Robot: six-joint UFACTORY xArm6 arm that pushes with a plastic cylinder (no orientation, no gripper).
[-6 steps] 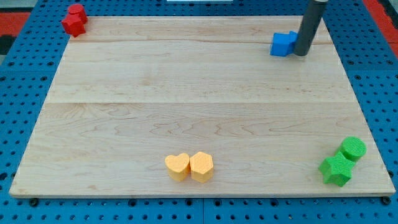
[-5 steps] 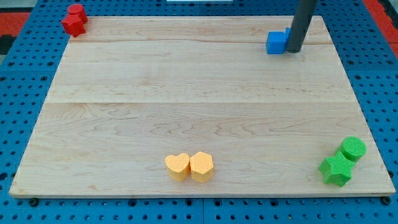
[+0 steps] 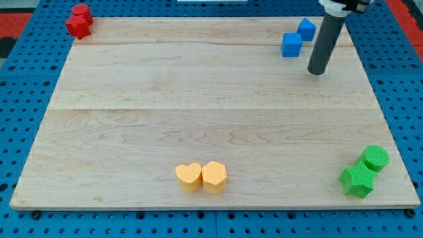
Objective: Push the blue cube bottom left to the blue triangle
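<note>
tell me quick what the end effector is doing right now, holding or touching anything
My tip: bare rod, holds nothing; touches no block, sitting to the view's lower right of the blue cube with a gap between.

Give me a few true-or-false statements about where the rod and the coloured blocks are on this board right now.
1. My tip touches a blue block. False: it stands apart, toward the view's bottom right of the blue cube.
2. Two blue blocks sit near the view's top right. True: the cube and another blue block.
3. The yellow blocks sit side by side. True.
4. The red blocks are at the view's bottom left. False: top left.
5. The green blocks are at the view's bottom right. True.
</note>
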